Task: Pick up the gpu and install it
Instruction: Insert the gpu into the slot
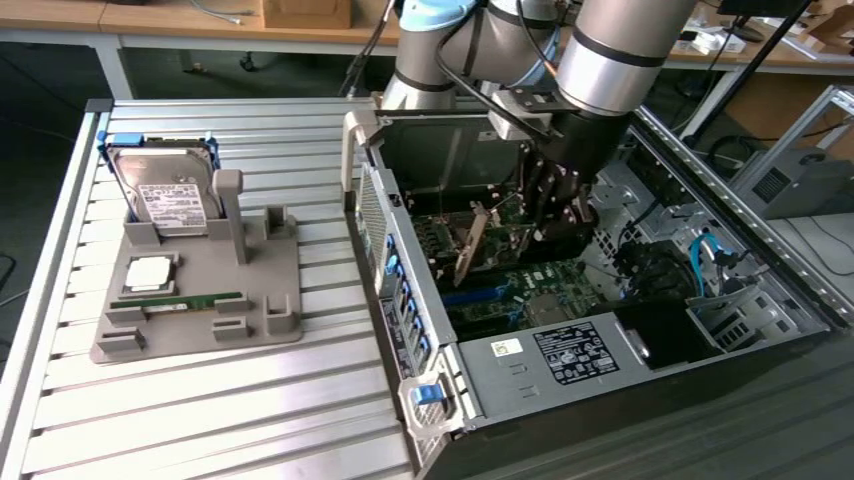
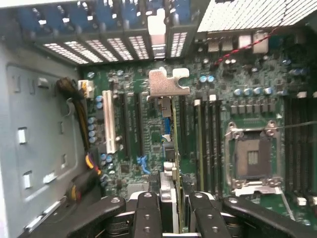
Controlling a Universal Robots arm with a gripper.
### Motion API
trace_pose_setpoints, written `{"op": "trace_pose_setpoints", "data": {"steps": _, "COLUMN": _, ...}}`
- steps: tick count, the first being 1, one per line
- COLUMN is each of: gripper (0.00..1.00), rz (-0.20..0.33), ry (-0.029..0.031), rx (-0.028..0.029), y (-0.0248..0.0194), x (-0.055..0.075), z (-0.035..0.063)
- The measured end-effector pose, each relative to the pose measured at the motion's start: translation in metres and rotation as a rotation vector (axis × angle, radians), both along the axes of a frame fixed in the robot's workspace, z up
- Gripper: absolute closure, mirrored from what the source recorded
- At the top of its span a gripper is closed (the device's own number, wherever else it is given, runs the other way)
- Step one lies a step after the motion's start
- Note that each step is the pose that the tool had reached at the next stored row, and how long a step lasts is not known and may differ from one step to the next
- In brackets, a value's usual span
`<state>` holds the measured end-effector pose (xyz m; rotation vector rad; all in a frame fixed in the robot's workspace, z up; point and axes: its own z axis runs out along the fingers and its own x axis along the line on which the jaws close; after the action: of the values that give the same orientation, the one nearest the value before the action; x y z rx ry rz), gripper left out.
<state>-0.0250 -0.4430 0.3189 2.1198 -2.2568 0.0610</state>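
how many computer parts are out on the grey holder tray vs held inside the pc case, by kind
hard drive on the grey holder tray: 1
cpu chip on the tray: 1
memory stick on the tray: 1
gpu in the gripper inside the pc case: 1
total: 4

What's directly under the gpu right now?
Under the thin dark gpu card, held edge-on by the gripper, lies the green motherboard with black slots. The card hides its own slot.

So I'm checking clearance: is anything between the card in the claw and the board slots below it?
Nothing visible. The claw holds the graphics card edge-down over the motherboard, and the slots beneath look bare.
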Motion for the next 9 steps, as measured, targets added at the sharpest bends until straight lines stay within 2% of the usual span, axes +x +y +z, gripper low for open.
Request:
{"op": "trace_pose_setpoints", "data": {"steps": 6, "gripper": 0.73, "rz": 0.000, "ry": -0.0013, "rx": -0.0002, "y": 0.0000, "x": 0.0005, "z": 0.0000}}
{"op": "trace_pose_setpoints", "data": {"steps": 7, "gripper": 0.73, "rz": 0.000, "ry": -0.0114, "rx": 0.0000, "y": 0.0000, "x": 0.0005, "z": -0.0001}}
{"op": "trace_pose_setpoints", "data": {"steps": 8, "gripper": 0.73, "rz": 0.000, "ry": -0.0243, "rx": 0.0000, "y": 0.0000, "x": 0.0003, "z": 0.0000}}
{"op": "trace_pose_setpoints", "data": {"steps": 9, "gripper": 0.73, "rz": 0.000, "ry": -0.0256, "rx": 0.0003, "y": 0.0000, "x": 0.0002, "z": -0.0001}}
